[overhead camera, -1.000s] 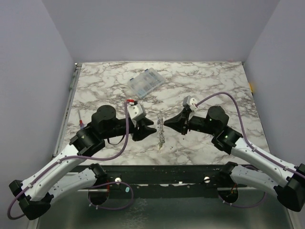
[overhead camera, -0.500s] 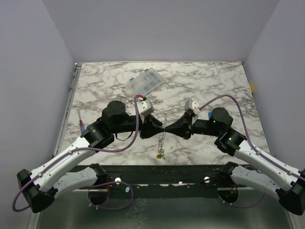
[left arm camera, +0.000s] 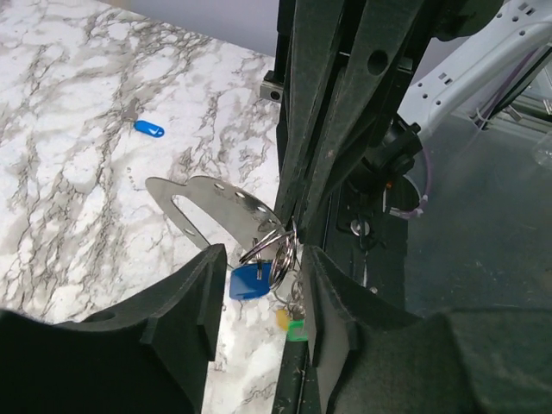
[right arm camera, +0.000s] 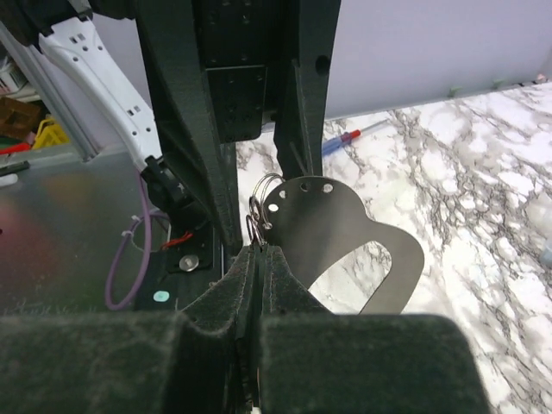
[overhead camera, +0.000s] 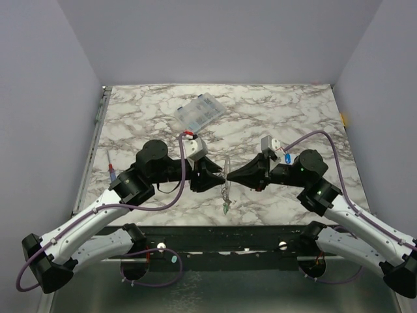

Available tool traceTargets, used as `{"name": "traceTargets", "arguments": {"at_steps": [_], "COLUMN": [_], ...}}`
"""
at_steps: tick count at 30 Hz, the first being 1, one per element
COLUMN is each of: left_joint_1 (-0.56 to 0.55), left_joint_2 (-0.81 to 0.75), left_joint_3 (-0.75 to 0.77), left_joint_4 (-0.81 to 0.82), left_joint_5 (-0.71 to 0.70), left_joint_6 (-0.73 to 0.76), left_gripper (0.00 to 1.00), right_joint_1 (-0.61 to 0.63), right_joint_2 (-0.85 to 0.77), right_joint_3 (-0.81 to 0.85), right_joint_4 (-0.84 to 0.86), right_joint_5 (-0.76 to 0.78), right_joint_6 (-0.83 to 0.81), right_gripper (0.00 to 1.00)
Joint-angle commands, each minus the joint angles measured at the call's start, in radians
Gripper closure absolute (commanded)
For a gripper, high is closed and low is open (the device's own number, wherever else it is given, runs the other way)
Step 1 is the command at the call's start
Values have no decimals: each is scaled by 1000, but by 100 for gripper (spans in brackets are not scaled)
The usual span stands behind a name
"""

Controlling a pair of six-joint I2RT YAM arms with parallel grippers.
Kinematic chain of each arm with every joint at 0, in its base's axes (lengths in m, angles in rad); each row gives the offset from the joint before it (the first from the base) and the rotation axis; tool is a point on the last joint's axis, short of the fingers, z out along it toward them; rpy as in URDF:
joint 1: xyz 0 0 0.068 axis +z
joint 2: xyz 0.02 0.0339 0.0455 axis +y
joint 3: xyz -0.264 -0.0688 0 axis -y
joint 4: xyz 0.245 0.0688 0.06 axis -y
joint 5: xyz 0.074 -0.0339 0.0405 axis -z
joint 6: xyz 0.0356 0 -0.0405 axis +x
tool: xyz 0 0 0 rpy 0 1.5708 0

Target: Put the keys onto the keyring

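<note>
The keyring, a flat grey metal loop with an oval cut-out, hangs in the air between both arms above the table's near edge. My right gripper is shut on its lower edge, where small wire rings sit. From those rings dangle keys: a blue one, a yellow one and a green one. My left gripper is open, a jaw on each side of the dangling keys. A loose blue key lies on the marble near the right wrist.
A clear compartment box stands at the back centre of the marble table. A red-and-blue screwdriver lies at the left edge. The black frame rail runs just below the hanging keys.
The left gripper moved a little to the right, its jaws narrowing then widening. The right gripper shifted right with the keyring, and the keys now hang a bit further right.
</note>
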Motion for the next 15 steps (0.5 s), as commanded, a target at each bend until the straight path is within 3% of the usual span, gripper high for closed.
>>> {"name": "traceTargets", "arguments": {"at_steps": [1, 4, 7, 11, 15], "left_joint_1": [-4, -4, -2, -3, -4], "left_joint_2": [-51, -93, -149, -192, -204], "left_joint_3": [-24, -24, -12, 19, 26], "left_joint_4": [43, 41, 17, -60, -78], "left_joint_5": [35, -4, -60, -113, -94], "left_joint_6": [-15, -17, -11, 8, -20], "left_gripper": [48, 33, 31, 41, 60], "right_joint_1": [5, 5, 5, 5, 4], "right_joint_2": [-15, -15, -16, -30, -40], "right_joint_3": [-4, -10, -6, -14, -19], "right_joint_4": [100, 124, 121, 134, 161], "right_joint_5": [13, -21, -48, -61, -79], "right_joint_6": [49, 65, 72, 82, 106], "right_gripper": [99, 99, 99, 99, 99]}}
